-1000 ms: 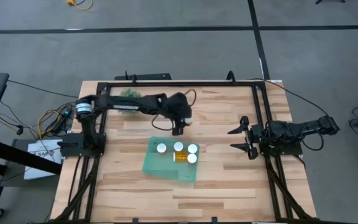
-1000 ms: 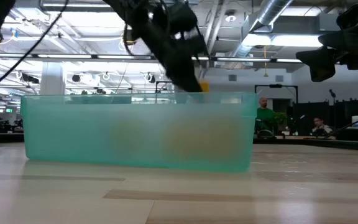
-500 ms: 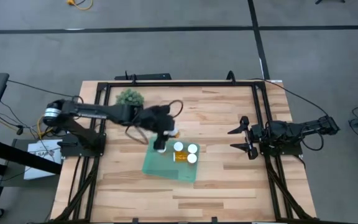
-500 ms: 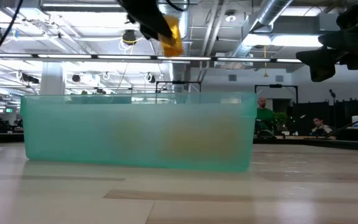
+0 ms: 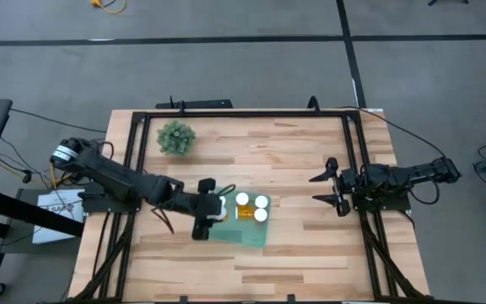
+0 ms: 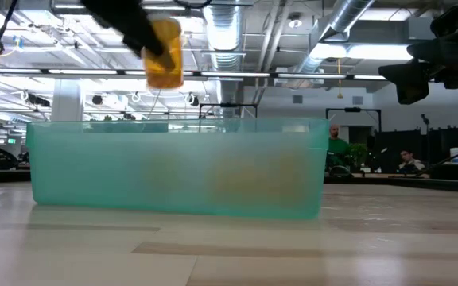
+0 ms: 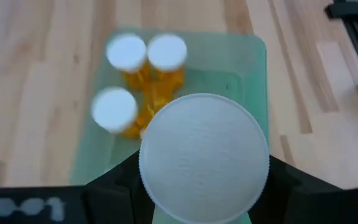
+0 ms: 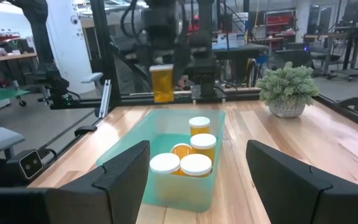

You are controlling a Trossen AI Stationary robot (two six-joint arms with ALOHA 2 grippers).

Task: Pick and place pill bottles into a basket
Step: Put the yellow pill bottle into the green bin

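A pale wooden bench (image 5: 294, 253) framed by black rails filled your overhead view, with a workshop of ducts and strip lights behind it in the low view. Your left gripper (image 5: 210, 210) hung over the left end of the teal basket (image 5: 241, 237), its fingers closed on a pill bottle (image 6: 164, 53) held upright, clear above the basket's rim in the low view; from that arm's wrist, the bottle's white cap (image 7: 204, 157) hid most of the basket floor. Four other bottles (image 8: 189, 155) sat clustered at the basket's opposite end, three upright and one apparently on its side. A small green plant (image 5: 176, 137) stood well apart, near the bench's far left corner. Your right gripper (image 5: 329, 187) waited at the right rail, fingers spread wide and empty.
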